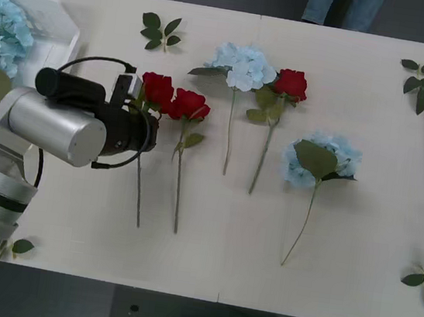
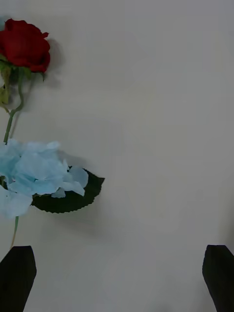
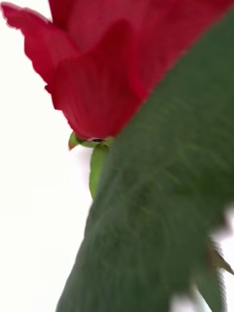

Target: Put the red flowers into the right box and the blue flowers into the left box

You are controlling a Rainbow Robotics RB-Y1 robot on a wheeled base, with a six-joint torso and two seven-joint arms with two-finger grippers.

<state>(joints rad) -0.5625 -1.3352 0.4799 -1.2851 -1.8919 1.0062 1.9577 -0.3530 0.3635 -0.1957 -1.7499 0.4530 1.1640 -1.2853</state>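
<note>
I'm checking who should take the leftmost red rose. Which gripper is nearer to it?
Left. The left gripper is right at the leftmost red rose, beside its bloom. The right gripper, open, hovers over bare table far off, near a blue flower.

Bright, even light, soft shadows on the table (image 1: 341, 246); the left wrist view is blurred.

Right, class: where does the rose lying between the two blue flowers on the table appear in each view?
Front: the rose lies right of centre, beside the middle blue flower.
Right wrist: the rose lies beyond the leafy blue flower.
Left wrist: another rose, close up behind a leaf.
Shared landmark: that leafy blue flower, front view's rightmost.
</note>
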